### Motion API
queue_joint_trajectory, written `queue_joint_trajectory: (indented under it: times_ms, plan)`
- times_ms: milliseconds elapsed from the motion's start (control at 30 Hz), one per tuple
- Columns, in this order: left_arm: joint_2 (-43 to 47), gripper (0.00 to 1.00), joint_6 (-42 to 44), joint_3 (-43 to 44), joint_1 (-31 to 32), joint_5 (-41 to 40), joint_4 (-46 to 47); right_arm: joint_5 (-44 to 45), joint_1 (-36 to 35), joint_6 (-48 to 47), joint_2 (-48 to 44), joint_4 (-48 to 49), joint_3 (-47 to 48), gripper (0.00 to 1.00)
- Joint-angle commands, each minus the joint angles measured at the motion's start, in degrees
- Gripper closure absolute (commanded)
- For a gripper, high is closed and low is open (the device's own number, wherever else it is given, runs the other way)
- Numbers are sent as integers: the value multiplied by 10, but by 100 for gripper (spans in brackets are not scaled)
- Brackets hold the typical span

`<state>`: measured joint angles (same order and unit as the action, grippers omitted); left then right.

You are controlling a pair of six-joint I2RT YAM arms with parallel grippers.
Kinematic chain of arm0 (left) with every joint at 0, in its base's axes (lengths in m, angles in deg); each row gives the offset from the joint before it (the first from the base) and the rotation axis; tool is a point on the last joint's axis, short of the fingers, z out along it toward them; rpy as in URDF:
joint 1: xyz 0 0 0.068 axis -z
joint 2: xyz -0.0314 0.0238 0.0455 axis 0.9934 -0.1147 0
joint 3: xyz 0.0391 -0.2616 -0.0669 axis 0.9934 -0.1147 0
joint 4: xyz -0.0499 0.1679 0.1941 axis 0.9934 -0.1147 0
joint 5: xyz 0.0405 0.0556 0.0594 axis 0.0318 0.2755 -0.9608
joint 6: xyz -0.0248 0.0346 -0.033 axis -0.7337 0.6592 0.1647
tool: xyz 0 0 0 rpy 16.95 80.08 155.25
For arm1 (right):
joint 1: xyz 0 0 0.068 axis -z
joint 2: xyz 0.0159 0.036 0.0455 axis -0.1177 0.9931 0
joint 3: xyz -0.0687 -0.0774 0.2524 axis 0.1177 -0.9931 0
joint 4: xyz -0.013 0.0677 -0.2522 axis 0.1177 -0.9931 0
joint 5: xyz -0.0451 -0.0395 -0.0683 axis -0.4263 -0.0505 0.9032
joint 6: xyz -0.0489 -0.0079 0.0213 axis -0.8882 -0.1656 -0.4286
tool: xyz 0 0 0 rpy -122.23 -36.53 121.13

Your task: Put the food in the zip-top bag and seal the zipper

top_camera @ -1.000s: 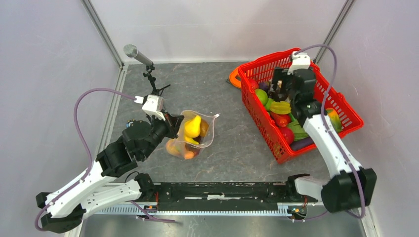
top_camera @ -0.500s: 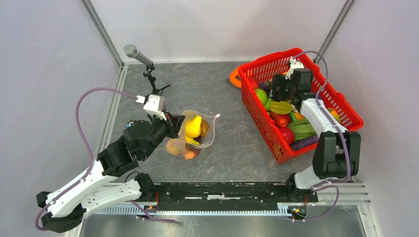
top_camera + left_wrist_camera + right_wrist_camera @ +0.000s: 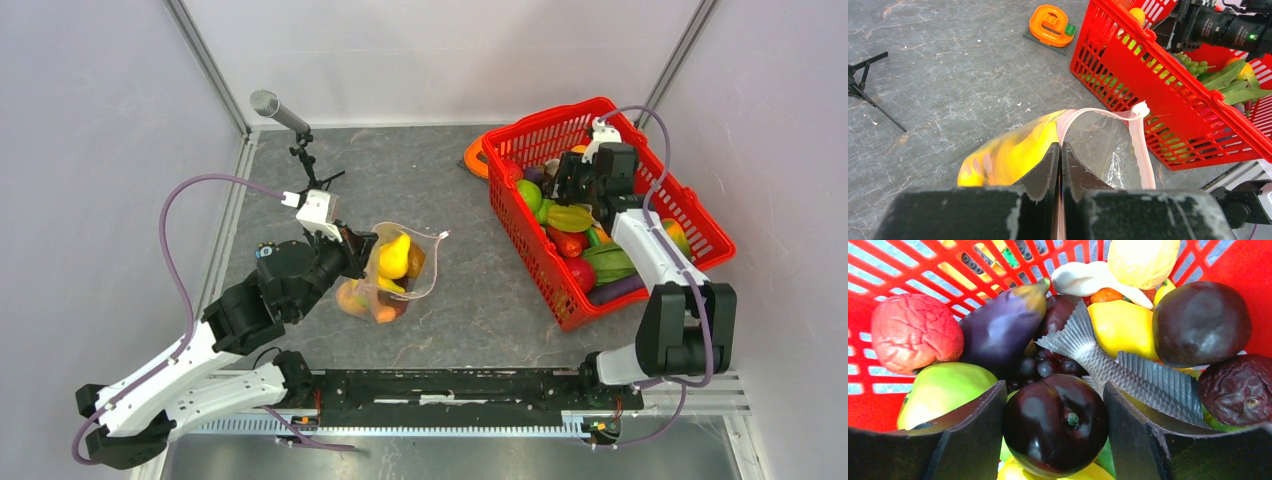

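The zip-top bag [image 3: 405, 268] hangs clear left of centre, with a yellow fruit [image 3: 393, 255] and orange pieces inside. My left gripper [image 3: 362, 250] is shut on its pink zipper [image 3: 1143, 145] at the near end, its tips [image 3: 1061, 146] pressed together on the strip. The mouth gapes open beyond them, yellow food [image 3: 1013, 152] showing through the plastic. My right gripper [image 3: 575, 185] reaches down into the red basket [image 3: 700, 225]. In the right wrist view its fingers [image 3: 983, 415] touch both sides of a dark red plum [image 3: 1053, 425] lying on other food.
Around the plum lie an eggplant [image 3: 998, 325], a red lumpy fruit [image 3: 915, 332], a green pear [image 3: 943, 390], a grey fish [image 3: 1118, 365] and a lemon [image 3: 1123, 325]. An orange ring [image 3: 474, 155] lies beside the basket. A microphone stand [image 3: 278, 110] stands at the back left.
My right arm has folded in and dropped lower into the basket, and its jaws have narrowed around the plum. The left gripper and bag have shifted slightly right.
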<state>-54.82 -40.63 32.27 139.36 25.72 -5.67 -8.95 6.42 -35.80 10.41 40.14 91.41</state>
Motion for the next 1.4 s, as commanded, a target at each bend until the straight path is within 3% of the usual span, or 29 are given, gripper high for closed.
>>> queue_joint_trajectory:
  times_ms: [0,233,400,667,1000,1100,1367]
  plan:
    - [2,91,-12,9,-2,2,33,3,0,11,-55,59,-22,53]
    - [5,91,-12,7,-3,2,31,-21,0,41,-140,120,-70,53]
    - [3,91,-14,5,-2,1,33,-84,0,75,-215,170,-112,55]
    - [-11,91,-14,5,-2,10,46,-311,-24,168,-295,293,-152,54]
    - [-16,91,-18,8,-2,17,49,-357,-279,67,-309,283,-123,52]
    - [-18,91,-21,7,-2,21,51,-351,-346,16,-284,225,-91,52]
    - [-16,91,-21,9,-2,23,47,-162,-524,-88,-215,148,-29,51]
